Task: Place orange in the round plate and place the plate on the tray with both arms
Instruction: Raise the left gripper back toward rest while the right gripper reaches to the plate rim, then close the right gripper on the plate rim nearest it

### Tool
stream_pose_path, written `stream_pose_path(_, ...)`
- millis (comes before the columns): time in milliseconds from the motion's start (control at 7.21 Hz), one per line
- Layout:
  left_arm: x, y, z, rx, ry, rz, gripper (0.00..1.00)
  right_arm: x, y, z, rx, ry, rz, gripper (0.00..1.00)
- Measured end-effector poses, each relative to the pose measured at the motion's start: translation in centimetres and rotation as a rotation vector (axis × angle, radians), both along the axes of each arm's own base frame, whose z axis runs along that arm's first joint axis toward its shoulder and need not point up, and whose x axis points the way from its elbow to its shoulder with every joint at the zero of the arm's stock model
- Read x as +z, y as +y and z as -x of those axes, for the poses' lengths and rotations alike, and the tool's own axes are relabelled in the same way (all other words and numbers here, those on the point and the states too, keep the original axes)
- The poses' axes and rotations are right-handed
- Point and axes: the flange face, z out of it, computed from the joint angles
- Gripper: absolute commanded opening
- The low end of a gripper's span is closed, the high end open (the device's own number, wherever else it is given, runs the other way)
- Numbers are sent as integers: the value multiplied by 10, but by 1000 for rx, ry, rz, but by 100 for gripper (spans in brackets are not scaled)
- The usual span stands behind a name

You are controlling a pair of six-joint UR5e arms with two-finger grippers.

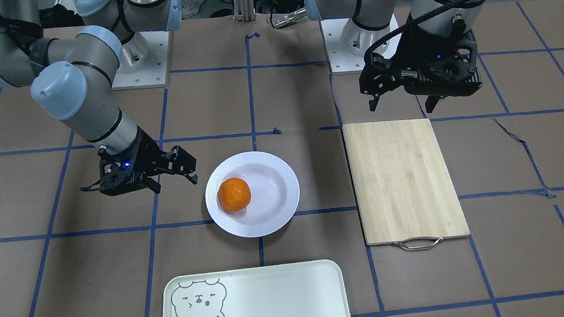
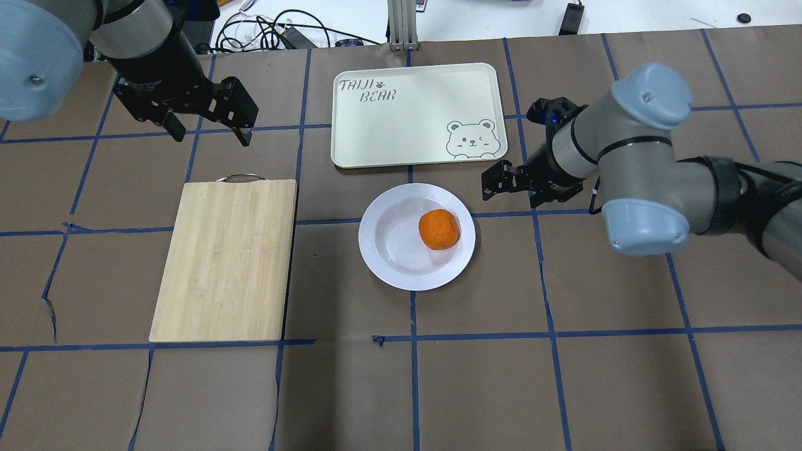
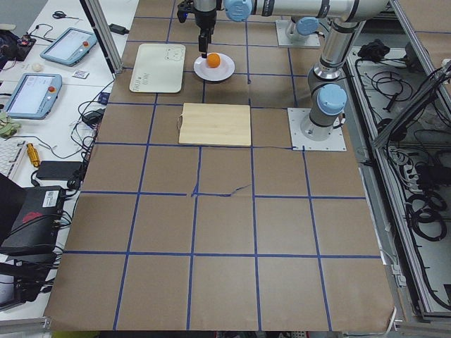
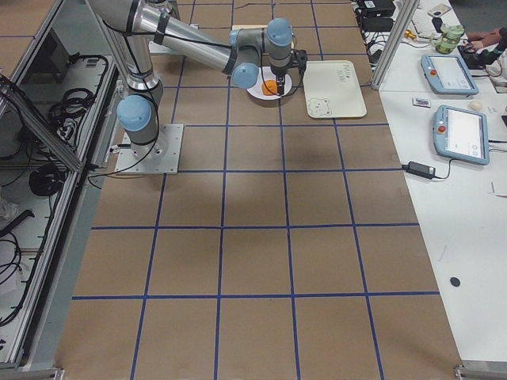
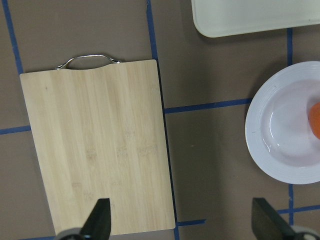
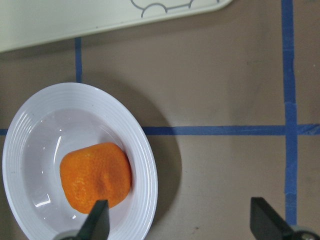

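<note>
Tray point(image 1: 275, 304) nearest. Orange point(image 1: 234, 194) sits in plate point(image 1: 289, 191), just beyond. Right gripper point(image 1: 140, 185) beside plate, spread wide, holding nothing. Left gripper point(image 1: 401, 108) likewise, over board's point(image 1: 405, 180) far end. I judge right nearer.

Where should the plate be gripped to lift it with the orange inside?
Probably by its wide rim, at opposite edges: right gripper from the side nearer the orange, left gripper from the cutting board side. The plate lies flat and the orange sits off-centre, leaving the rim bare.
</note>
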Motion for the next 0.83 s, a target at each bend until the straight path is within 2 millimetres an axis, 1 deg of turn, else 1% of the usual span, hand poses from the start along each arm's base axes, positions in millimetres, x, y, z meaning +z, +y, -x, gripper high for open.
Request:
stream_pose_path(139, 0, 4, 0, 0, 1, 3, 100, -19, 18, -7, 6, -52, -9, 100)
stream_pose_path(555, -3, 8, 1, 0, 5, 4, 100, -44, 51, -24, 0, -134, -15, 100)
stream_pose_path(693, -3, 9, 1, 0, 5, 5, 100, -49, 58, -27, -20, -153, -11, 100)
stream_pose_path(832, -3, 9, 1, 0, 5, 5, 100, -54, 58, -29, -34, -168, -3, 100)
